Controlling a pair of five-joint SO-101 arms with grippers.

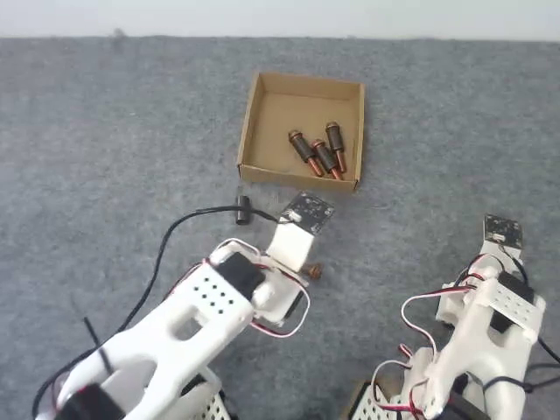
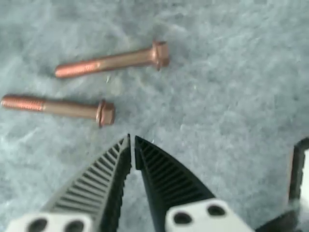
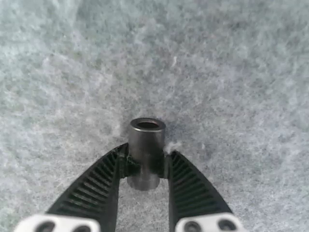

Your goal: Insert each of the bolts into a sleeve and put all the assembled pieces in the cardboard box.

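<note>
Open carpet [image 2: 231,96] beside both bolts [image 2: 111,60]

The left arm [image 1: 192,324] and right arm [image 1: 490,328] are built of white printed plastic. Black servo blocks [image 1: 241,273] are set into the joints. Thin red, white and black wires [image 1: 289,327] are looped along the links, and a thicker black cable [image 1: 162,254] is led off the left arm toward the near left. A grid of small holes [image 1: 210,297] is cut into the left arm's shell. A small dark circuit board [image 1: 308,210] is fitted at each wrist. On the left gripper [image 2: 131,142] and right gripper [image 3: 146,152], black tapered fingers [image 2: 166,174] are ribbed on their inner faces and fixed to white mounts [image 2: 203,220], each marked by two dark screw holes [image 2: 182,218].
</note>
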